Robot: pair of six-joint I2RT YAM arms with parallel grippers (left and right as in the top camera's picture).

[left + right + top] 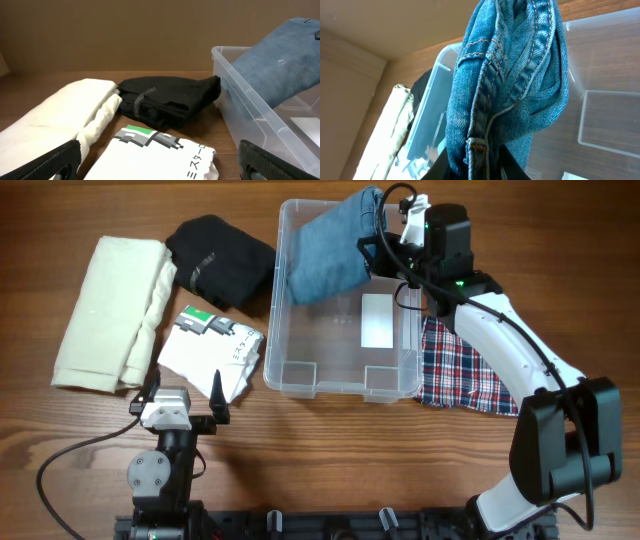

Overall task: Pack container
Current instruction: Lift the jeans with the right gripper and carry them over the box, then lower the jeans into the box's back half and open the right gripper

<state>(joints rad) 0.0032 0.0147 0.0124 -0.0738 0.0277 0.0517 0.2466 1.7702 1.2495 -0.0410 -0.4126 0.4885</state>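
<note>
Toward the far edge of the table, my right end effector (pixel 378 242) is clenched on the folded jeans (pixel 325 252), half over the container (pixel 340 360) rim; next, I judge, I must lower them flat inside and let go, while my left end effector (pixel 186 392) rests released.

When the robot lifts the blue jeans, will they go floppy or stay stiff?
Probably floppy: the jeans sag in folds from the right gripper. Likely heavyish, since the thick denim slants down into the container. They seem to lie across the container rim, so may snag.
</note>
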